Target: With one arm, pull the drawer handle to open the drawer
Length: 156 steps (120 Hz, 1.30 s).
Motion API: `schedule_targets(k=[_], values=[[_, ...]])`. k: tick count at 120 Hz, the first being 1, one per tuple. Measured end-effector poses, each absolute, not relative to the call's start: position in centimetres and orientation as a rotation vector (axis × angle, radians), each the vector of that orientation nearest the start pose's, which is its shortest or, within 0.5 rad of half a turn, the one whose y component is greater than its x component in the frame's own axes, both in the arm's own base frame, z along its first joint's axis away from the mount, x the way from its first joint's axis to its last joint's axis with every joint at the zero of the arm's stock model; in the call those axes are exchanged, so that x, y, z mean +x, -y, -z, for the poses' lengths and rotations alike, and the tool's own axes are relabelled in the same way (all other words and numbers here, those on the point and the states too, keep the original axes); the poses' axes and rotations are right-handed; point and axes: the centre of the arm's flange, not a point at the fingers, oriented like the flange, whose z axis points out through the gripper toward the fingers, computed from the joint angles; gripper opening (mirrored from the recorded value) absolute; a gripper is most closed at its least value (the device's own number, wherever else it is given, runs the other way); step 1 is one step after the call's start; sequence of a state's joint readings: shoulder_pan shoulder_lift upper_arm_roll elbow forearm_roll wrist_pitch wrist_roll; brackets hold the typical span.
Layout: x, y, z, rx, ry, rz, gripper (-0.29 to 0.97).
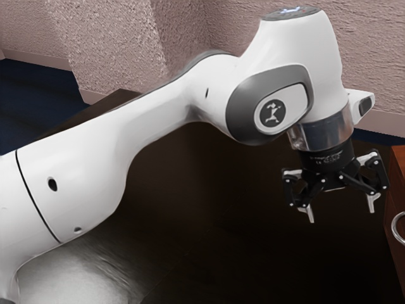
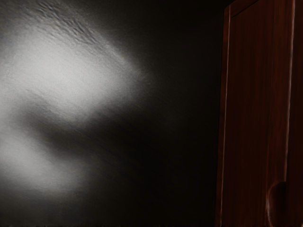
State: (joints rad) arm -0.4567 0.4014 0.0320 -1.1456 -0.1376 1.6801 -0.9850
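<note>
You are seeing the gripper (image 1: 340, 211) hovering with fingers spread wide, holding nothing, near the drawer (image 1: 397, 183) but apart from it; the handle (image 1: 393, 229) (a metal loop) is projecting from the drawer front.

This looks like a furnished room in a home or small office, rendered by a simulator. The far wall (image 1: 114, 38) is rough, pinkish-beige plaster with a pale baseboard (image 1: 38, 59) along its foot. Below it, at the exterior view's left, lies a dark blue floor (image 1: 31, 95). Nearer is a dark, glossy table (image 1: 209, 253) that reflects soft light. At the exterior view's right edge rises a reddish-brown wooden cabinet (image 1: 398, 183) with a metal handle (image 1: 393, 228); the wrist view shows its grained front.
</note>
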Motion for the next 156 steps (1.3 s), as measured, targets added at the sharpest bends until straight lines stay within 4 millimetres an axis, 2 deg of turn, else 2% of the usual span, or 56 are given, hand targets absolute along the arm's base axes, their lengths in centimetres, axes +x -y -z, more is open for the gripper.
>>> schedule_targets(k=[53, 86, 107, 156], values=[[61.8, 31.6, -57.5, -3.219, 0.957, 0.013, 0.68], [61.8, 32.2, -57.3, -3.234, 0.966, 0.015, 0.67], [61.6, 33.2, -57.0, -3.247, 0.956, 0.008, 0.62], [61.9, 33.5, -55.9, -3.241, 0.965, -0.004, 0.5]])
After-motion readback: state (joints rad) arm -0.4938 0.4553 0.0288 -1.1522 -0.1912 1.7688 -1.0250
